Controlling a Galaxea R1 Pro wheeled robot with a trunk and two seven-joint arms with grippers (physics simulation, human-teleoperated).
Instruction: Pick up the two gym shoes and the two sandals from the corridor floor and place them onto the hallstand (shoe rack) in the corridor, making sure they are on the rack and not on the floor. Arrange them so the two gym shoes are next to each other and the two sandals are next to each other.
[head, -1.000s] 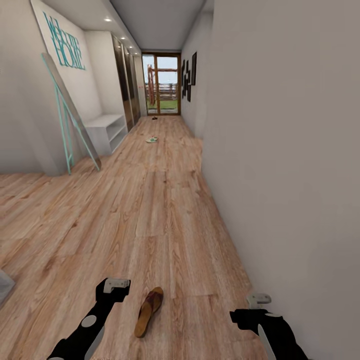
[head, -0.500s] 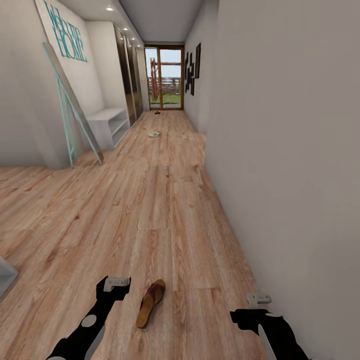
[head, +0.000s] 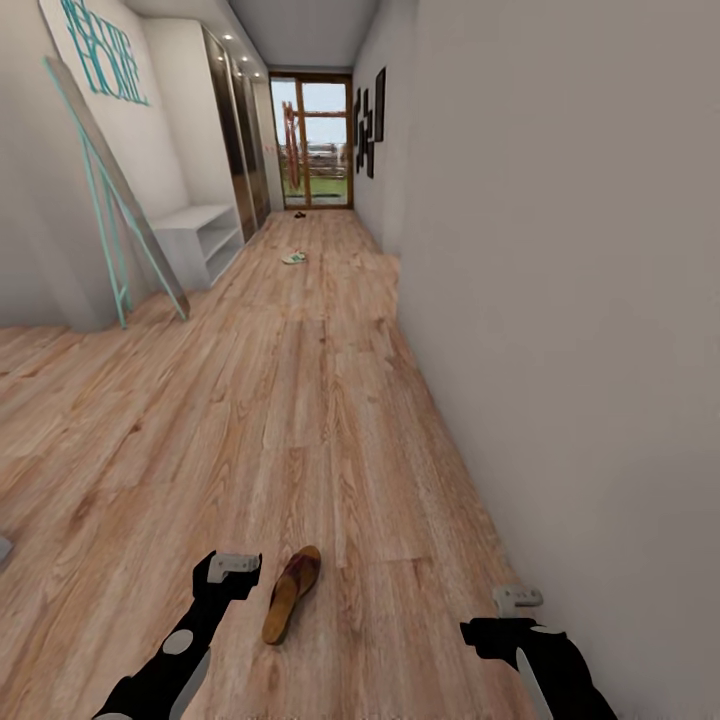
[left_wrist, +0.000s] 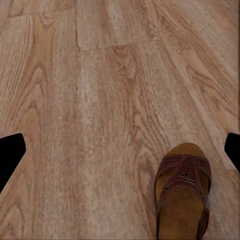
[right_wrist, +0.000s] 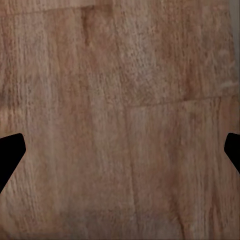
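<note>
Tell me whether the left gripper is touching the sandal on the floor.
Apart. The left wrist view shows the sandal lying flat on bare floor, with wood visible between it and both fingertips of the open left gripper.

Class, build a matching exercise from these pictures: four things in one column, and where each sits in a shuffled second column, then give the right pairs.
Things
1. nearest sandal
2. gym shoe
3. hallstand
4. left tool

Places
A. against the left wall, beyond the leaning mirror
B. on the floor between the two arms, close to the robot
C. far down the corridor, on the floor past the hallstand's near end
D. above the floor beside the nearest sandal, open and empty

Pairs: 1-B, 2-C, 3-A, 4-D
</note>
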